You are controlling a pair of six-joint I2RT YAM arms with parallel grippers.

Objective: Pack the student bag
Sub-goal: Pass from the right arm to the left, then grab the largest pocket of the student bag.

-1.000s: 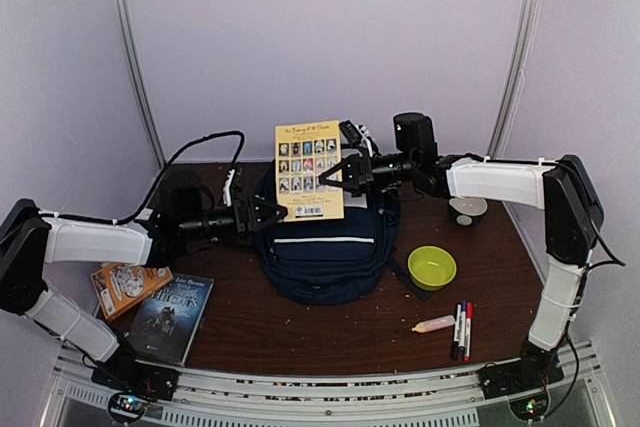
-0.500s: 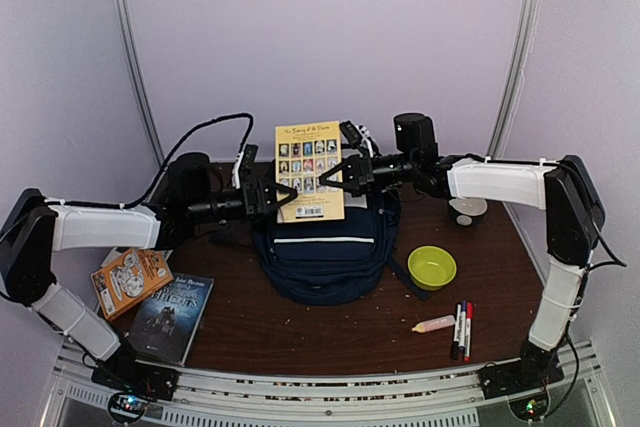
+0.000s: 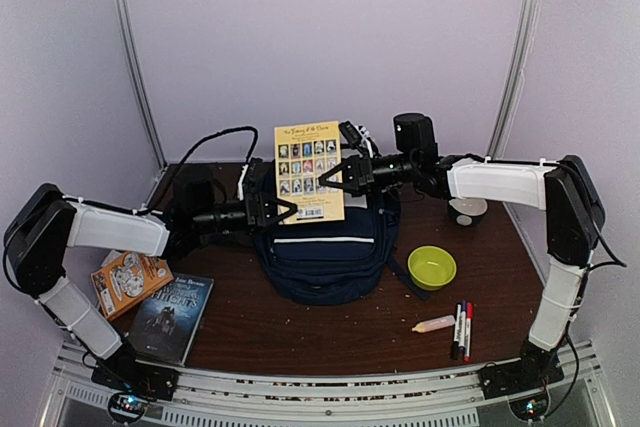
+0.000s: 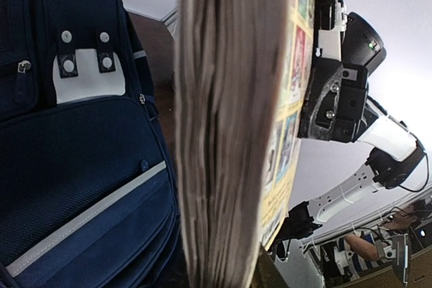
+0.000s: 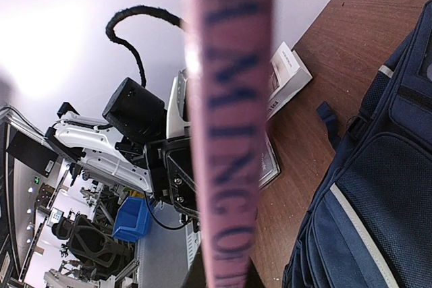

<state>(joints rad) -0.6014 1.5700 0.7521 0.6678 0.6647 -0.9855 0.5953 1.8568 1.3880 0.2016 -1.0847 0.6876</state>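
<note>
The student bag point(image 3: 325, 257), a navy backpack with a thin white stripe, lies in the middle of the table, and also shows in the wrist views point(image 4: 67, 166) point(image 5: 378, 200). A thick yellow-covered book point(image 3: 308, 169) stands upright above its back edge. My right gripper point(image 3: 340, 172) is shut on the book's right side, and its pink lettered spine point(image 5: 229, 133) fills the space between the right gripper point(image 5: 226, 278) jaws. My left gripper point(image 3: 285, 207) is shut on the book's lower left edge. The page edges point(image 4: 229, 133) fill the left gripper point(image 4: 229, 276).
A green bowl point(image 3: 431, 267) sits right of the bag, with several markers point(image 3: 461, 329) and a small cream tube point(image 3: 434, 324) nearer the front. An orange book point(image 3: 130, 282) and a dark book point(image 3: 170, 315) lie front left. A white-and-dark round object point(image 3: 467, 210) stands back right.
My left arm moved slightly at the book's lower left edge. The right arm and book stayed still.
</note>
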